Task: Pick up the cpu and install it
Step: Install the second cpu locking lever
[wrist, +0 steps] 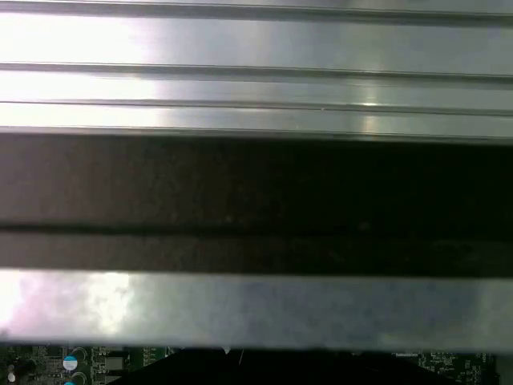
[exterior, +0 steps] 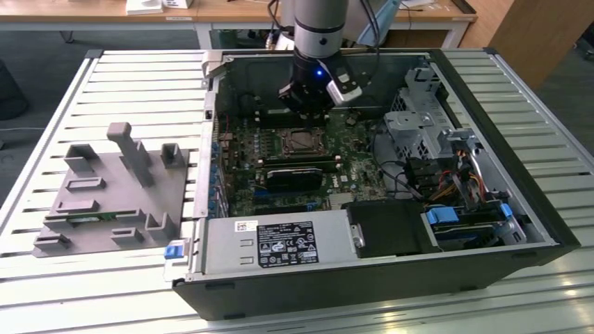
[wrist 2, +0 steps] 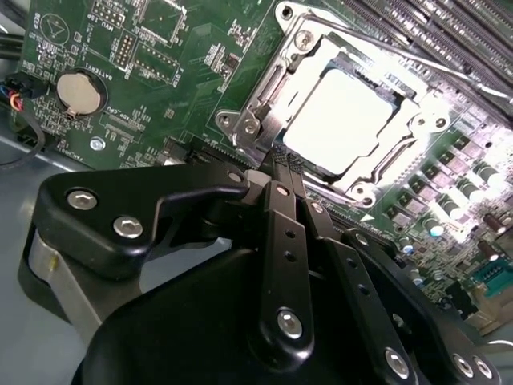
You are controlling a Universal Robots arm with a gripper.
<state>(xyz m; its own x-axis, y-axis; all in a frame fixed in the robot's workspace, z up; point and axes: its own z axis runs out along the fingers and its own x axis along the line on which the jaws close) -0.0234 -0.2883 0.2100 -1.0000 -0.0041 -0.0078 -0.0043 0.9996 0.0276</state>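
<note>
Standing beside the slatted metal worktop [exterior: 139, 69], I see in the exterior view an open black computer case [exterior: 483, 209] lying on its side, with the green motherboard [exterior: 246, 174] facing up. The arm's hand [exterior: 307, 115] hangs low inside the case, just above the far edge of the square socket [exterior: 304, 142], where the cpu [exterior: 304, 142] sits framed by a silvery metal bracket. A black label covers part of the grey power supply box [exterior: 278, 243] at the near wall, but its print is too small to read. On the exterior view's left stands a grey moulded fixture [exterior: 111, 195] with upright posts. In the second wrist view the cpu [wrist 2: 346, 114] lies flat in the socket [wrist 2: 264, 104], its smooth metal top glaring pale under the light; it is square, so no long axis shows. The hand's [wrist 2: 290, 172] black fingers [wrist 2: 280, 216] are drawn together, tips touching, gripping nothing, and end just beside the socket's edge. A round silver coin cell [wrist 2: 82, 92] sits on the board nearby. In the first wrist view, ribbed metal slats [wrist: 256, 48] and a dark band [wrist: 256, 200] run across, with a sliver of green board [wrist: 72, 365] along one edge.
</note>
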